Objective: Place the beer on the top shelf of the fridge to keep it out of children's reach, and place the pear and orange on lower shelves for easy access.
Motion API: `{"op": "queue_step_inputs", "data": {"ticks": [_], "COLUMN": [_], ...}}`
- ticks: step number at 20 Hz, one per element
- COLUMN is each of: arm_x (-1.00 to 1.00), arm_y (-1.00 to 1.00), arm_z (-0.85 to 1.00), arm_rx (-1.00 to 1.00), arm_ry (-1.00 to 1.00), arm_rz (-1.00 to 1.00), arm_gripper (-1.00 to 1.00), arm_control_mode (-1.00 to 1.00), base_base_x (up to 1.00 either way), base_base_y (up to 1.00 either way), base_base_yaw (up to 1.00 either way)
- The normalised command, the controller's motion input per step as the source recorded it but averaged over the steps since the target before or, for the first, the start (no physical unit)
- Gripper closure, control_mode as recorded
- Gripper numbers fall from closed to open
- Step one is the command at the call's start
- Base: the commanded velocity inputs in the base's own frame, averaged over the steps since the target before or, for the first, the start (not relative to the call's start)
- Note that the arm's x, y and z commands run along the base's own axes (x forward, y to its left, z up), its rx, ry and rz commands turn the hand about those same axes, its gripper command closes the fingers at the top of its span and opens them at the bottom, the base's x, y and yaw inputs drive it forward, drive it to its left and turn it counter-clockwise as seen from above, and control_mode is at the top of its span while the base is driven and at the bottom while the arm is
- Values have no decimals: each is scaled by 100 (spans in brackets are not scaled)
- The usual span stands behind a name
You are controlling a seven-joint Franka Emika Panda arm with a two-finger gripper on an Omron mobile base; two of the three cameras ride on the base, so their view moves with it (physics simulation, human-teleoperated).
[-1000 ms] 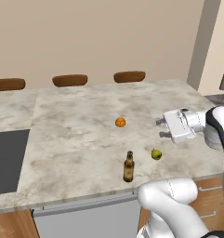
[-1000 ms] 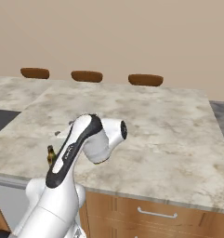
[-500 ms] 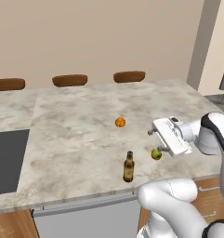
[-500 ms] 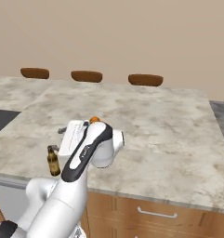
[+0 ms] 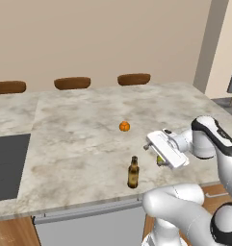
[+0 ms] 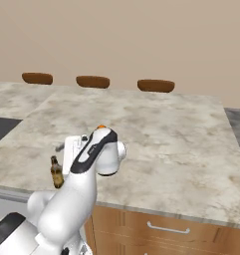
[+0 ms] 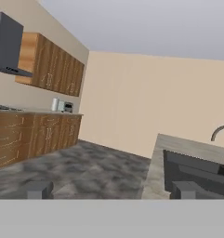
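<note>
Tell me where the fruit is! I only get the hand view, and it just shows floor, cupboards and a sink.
Observer: The pear lies on the counter, partly hidden behind your pincer in the left base view.
Operator: And the bottle?
Observer: The beer stands upright near the counter's front edge, to the left of the pear in that view.
Operator: Is the orange close too?
Observer: The orange sits farther back on the counter, apart from both.
</note>
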Motion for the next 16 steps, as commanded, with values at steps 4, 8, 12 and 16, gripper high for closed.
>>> {"op": "queue_step_inputs", "data": {"ticks": [4, 8, 12, 16], "arm_x": [1, 8, 13, 19], "arm_y": [15, 6, 1, 0], "arm_z": [-30, -15, -20, -32], "arm_rx": [0, 0, 0, 0], "arm_ry": [0, 0, 0, 4], "arm_rz": [0, 0, 0, 0], "arm_gripper": [-100, -100, -100, -100], "arm_control_mode": [-100, -100, -100, -100], "base_base_x": [0, 0, 0, 0], "base_base_y": [0, 0, 0, 0], "base_base_yaw": [0, 0, 0, 0]}}
